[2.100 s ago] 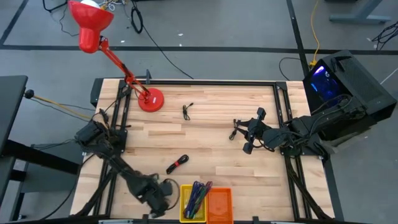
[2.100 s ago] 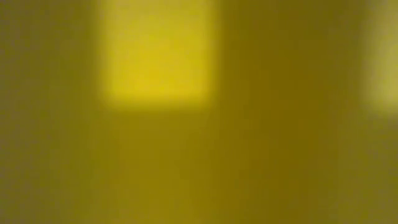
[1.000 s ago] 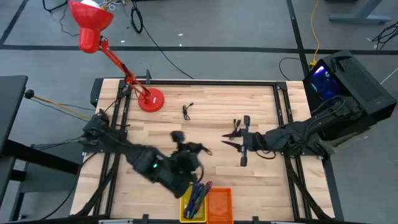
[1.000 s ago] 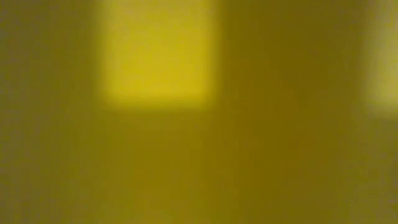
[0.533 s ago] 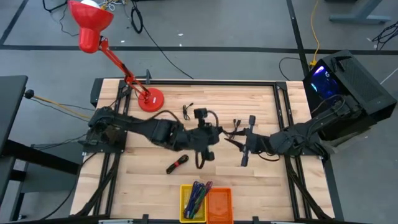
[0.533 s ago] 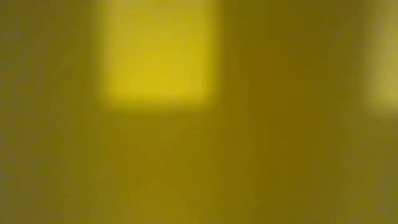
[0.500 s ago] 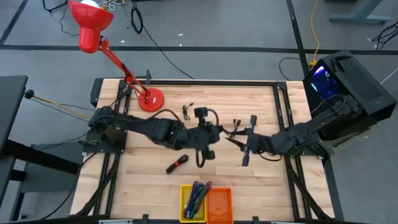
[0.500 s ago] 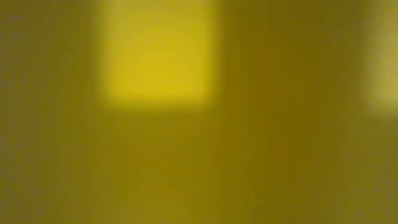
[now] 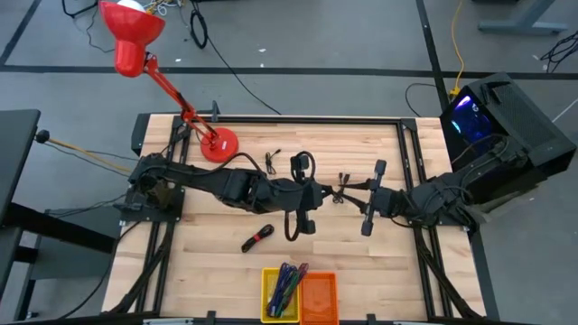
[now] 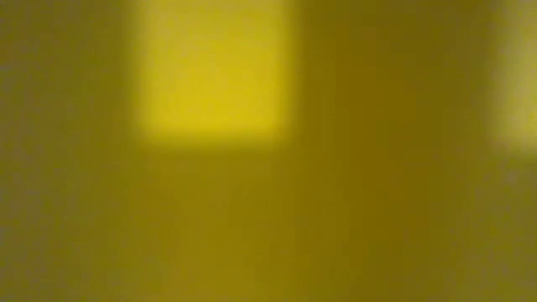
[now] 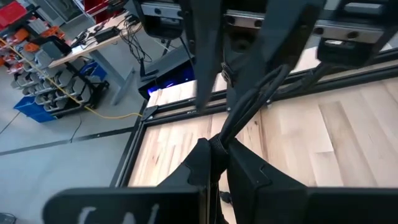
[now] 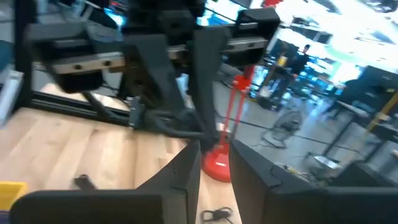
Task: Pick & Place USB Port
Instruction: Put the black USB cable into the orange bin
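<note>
Where the 2 arms meet over the middle of the wooden table [image 9: 379,262], the left gripper [image 9: 318,192] and the right gripper [image 9: 358,192] face each other with a black cable [image 9: 340,191] strung between them. In the left wrist view the left gripper's fingers [image 11: 202,163] are pressed nearly together on the dark cable [image 11: 239,115], which runs up from their tips toward the other arm. In the right wrist view the right gripper's fingers [image 12: 186,174] stand a little apart with the cable [image 12: 168,121] passing just ahead of them; I cannot tell whether they grip it.

A second small black cable [image 9: 271,162] lies on the table near the red lamp base [image 9: 218,145], apart from both grippers. A red and black cable [image 9: 258,238] lies nearer the front, close to the yellow bin [image 9: 269,298], which holds several coloured cables and touches the orange bin [image 9: 319,298]. The low view shows only a yellow blur.
</note>
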